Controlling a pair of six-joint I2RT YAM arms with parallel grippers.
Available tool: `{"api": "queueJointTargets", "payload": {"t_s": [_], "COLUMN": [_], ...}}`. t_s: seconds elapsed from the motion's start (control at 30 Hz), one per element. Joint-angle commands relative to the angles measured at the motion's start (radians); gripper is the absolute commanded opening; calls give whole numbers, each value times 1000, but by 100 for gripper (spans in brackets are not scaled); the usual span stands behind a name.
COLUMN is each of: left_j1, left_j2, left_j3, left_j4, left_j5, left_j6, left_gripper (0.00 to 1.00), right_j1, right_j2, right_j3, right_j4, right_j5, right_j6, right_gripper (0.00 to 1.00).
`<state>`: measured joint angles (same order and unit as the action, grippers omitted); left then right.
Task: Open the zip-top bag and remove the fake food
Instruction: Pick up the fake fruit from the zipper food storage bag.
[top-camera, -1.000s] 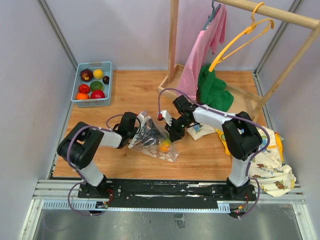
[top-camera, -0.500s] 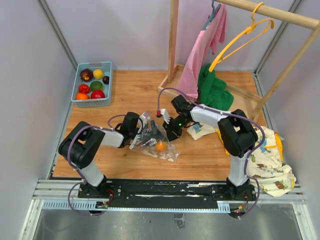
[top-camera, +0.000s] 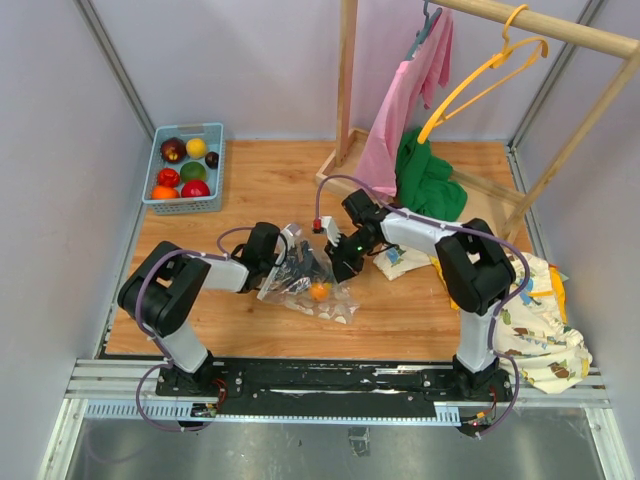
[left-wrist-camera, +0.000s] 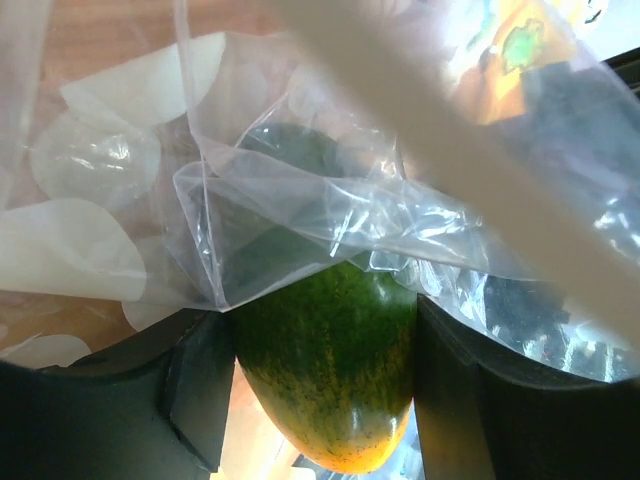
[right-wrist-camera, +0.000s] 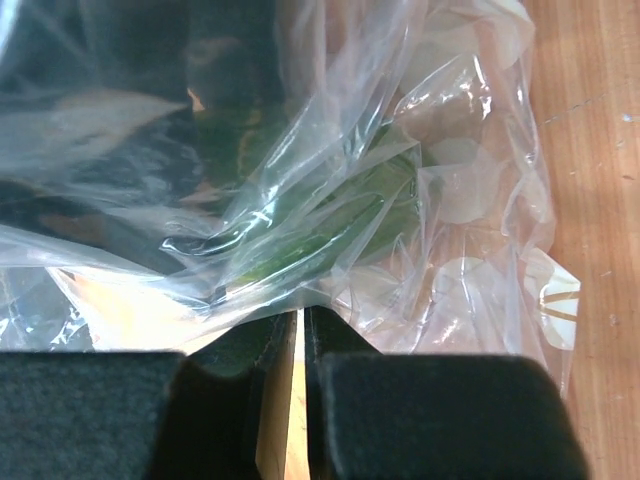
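Two arms are working over the wooden table (top-camera: 260, 190), meeting at the zip-top bag (top-camera: 305, 280) that's lying crumpled mid-board. Right gripper (right-wrist-camera: 300, 325) is pinching the clear film between closed jaws, I'm guessing to keep the bag steady. Left gripper (left-wrist-camera: 315, 400) is reaching into the bag's mouth, jaws hugging a green fake fruit (left-wrist-camera: 330, 330) on both sides, so it's looking like a proper grip for pulling it out. Small orange piece (top-camera: 318, 291) is sitting deeper in the bag. No writing or labels are showing anywhere.

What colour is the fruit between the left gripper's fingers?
The fruit is speckled dark green, tip yellow-orange; left wrist view.
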<state>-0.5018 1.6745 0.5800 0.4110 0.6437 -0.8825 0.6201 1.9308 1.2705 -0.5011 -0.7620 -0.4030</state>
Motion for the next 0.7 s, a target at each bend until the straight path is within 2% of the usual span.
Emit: {"api": "queueJointTargets", "payload": {"t_s": [0.0,0.07,0.27,0.53,0.67], "left_j1": [-1,7,26,40,39], "left_j2": [-21,-32,-51,-54,-61], "left_j3": [8,1,-18,-41,-46], "left_j4": [-59,-60,-46,36,77], "left_j5": [-28,-26,-19,-19,-25], "left_j6": [48,49,39,-28,-63], "left_gripper": [28,22,15,11,9], "right_j1": [6,-6,-54,-62,-41], "right_j2": [-73,-105,-214,-345,-335], "right_j3": [-2,-17,-70,-157,-181], "right_j4": [12,11,-1,-54,-30], "right_j5": [29,37,-8,-291,-234], "right_j6": [-59,-88,-166,-319,-305], "right_gripper": [12,17,35,60,69]}}
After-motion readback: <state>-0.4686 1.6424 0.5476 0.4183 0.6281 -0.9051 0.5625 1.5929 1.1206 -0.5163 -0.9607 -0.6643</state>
